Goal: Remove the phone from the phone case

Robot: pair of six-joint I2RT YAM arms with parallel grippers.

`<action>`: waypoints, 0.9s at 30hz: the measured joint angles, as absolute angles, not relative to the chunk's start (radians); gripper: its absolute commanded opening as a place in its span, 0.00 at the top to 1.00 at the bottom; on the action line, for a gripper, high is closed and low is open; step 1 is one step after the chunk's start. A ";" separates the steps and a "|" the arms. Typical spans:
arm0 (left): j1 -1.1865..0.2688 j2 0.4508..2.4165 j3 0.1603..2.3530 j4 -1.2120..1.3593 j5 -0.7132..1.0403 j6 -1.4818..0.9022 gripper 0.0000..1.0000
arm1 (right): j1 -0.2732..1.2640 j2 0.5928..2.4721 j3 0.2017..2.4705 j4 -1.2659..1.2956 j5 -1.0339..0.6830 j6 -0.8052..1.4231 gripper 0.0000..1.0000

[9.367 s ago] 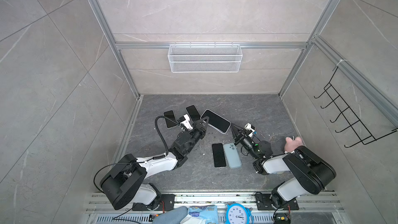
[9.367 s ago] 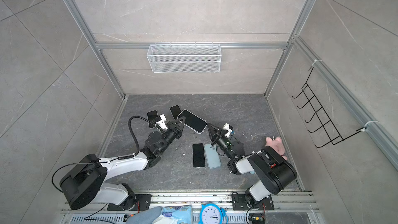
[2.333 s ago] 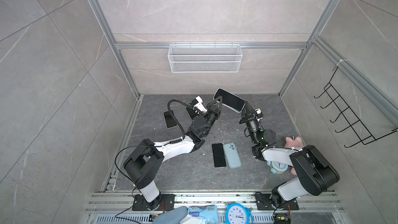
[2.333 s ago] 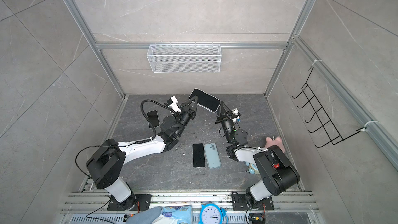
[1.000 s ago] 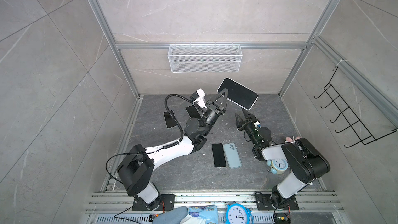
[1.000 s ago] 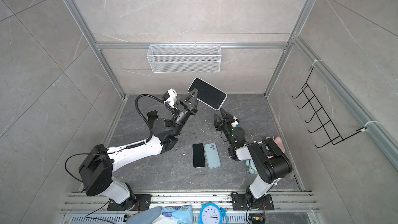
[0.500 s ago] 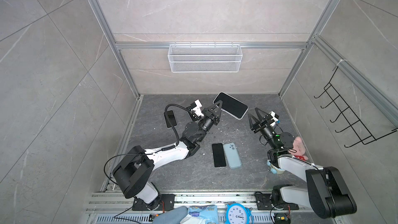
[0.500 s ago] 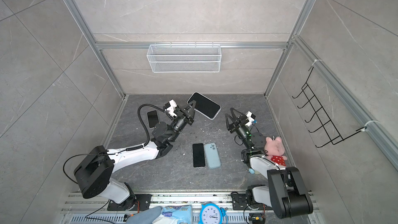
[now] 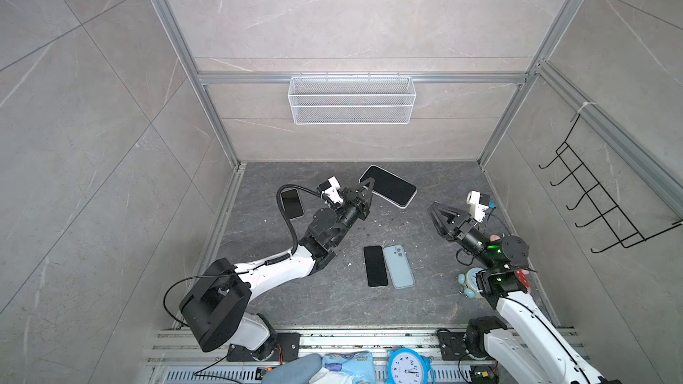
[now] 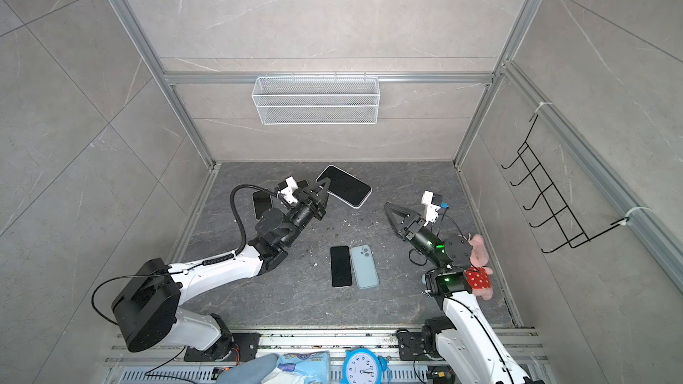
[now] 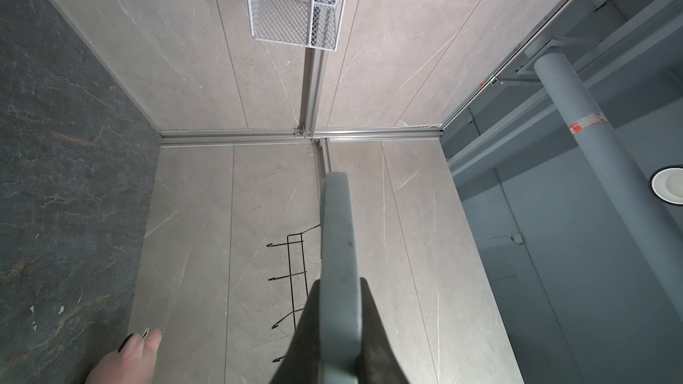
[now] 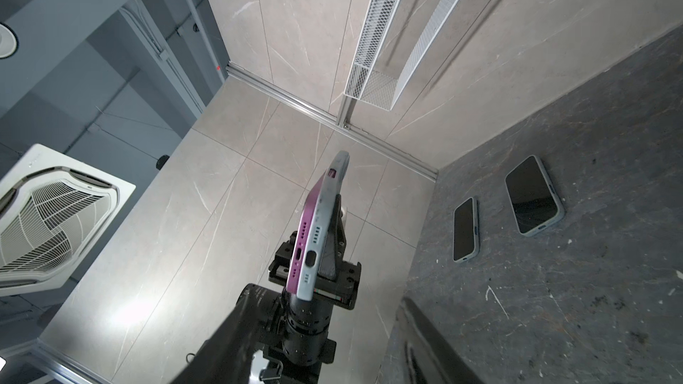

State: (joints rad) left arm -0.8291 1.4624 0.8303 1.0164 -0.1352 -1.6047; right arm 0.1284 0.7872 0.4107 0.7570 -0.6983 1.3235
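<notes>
Phone (image 9: 388, 186), black screen up, in a pale case (image 12: 317, 241). Held slanting, clear of the dark floor (image 9: 332, 301) toward the rear middle. One short end is pinched in the left gripper (image 9: 369, 188), jaws clamped onto it. In the right wrist view the phone's purple body and the case's pale rim show side by side at the free end. In the left wrist view it appears edge-on between the dark fingers (image 11: 373, 326).

- Left rear of floor: spare phone (image 9: 292, 203), flat, screen up, beside the left arm's cable. The right wrist view shows a second spare phone (image 12: 534, 195) near it.
- Centre, back wall: white wire basket (image 9: 351, 99).
- Centre of floor: black phone (image 9: 375, 265) and light-blue phone (image 9: 398, 265), the latter camera side up. They lie flat, side by side.
- Right of centre: right gripper (image 9: 434, 214), raised, jaws spread with nothing between them, well apart from the held phone.
- Right edge of floor: blue alarm clock (image 9: 467, 282) and pink plush toy (image 10: 478, 253), both partly hidden by the right arm.
- Right wall: black hook rack (image 9: 598, 201).
</notes>
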 measured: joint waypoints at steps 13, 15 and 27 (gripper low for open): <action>-0.854 1.513 0.830 1.013 -0.120 -1.606 1.00 | 0.180 0.888 0.411 0.737 -0.716 1.290 0.42; -0.859 1.523 0.830 1.017 -0.120 -1.606 1.00 | 0.183 0.895 0.411 0.746 -0.715 1.290 0.42; -0.866 1.547 0.830 1.049 -0.121 -1.606 1.00 | 0.188 0.939 0.408 0.816 -0.714 1.302 0.46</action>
